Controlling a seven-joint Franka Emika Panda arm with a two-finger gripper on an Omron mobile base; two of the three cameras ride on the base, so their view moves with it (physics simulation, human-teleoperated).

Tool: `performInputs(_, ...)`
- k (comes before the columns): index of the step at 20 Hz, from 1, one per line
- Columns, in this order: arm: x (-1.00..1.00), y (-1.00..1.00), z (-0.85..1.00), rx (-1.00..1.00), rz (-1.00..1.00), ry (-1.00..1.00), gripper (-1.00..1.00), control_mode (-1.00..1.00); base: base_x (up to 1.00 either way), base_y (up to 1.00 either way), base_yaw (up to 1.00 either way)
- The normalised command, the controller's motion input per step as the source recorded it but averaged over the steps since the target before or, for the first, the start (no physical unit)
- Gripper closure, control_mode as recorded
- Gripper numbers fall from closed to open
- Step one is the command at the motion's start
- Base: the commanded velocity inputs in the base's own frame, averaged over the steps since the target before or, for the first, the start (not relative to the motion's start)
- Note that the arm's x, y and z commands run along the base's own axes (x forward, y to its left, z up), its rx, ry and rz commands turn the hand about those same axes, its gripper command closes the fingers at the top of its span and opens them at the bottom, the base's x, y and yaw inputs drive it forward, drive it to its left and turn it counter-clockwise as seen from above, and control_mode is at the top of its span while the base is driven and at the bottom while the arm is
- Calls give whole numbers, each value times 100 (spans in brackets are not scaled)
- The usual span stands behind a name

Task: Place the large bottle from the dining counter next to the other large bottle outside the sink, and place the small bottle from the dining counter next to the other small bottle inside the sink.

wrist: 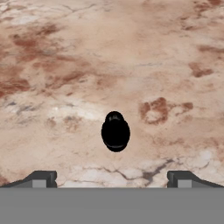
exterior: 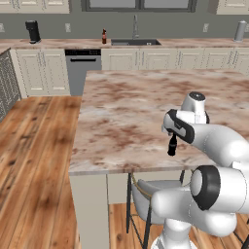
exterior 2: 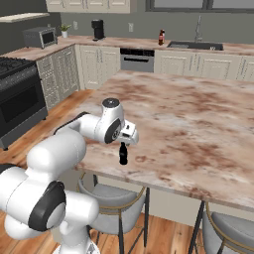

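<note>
The small bottle (exterior: 171,145) (exterior 2: 123,155) (wrist: 115,133), tiny and all black, stands upright near the front edge of the dining counter (exterior: 126,112) (exterior 2: 198,119). My gripper (exterior: 171,135) (exterior 2: 124,144) (wrist: 112,179) hangs directly above it, open, its fingertips (wrist: 43,178) wide apart and clear of the bottle. Far back on the wall counter, the other large bottle (exterior: 104,36) (exterior 2: 161,37) stands just left of the sink (exterior: 135,43) (exterior 2: 196,45). The large bottle from the dining counter is out of view, and the inside of the sink is hidden.
A stool (exterior: 151,194) (exterior 2: 114,203) sits under the island's front edge, with a second stool (exterior 2: 228,233) to its right. A dishwasher (exterior: 82,68) and a coffee machine (exterior: 32,31) are at the back wall; a stove (exterior 2: 20,94) and a microwave (exterior 2: 39,35) are on the left.
</note>
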Motion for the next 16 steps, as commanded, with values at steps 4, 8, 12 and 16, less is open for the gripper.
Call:
performInputs(4,1,-7,-2,1,1,1,-100,-100,0,0,0)
performInputs(8,0,-2,-5,1,1,0,-100,-100,0,0,0)
performInputs(12,3,0,-8,1,1,0,-100,-100,0,0,0)
performInputs(16,4,0,-12,0,1,0,-100,-100,0,0,0)
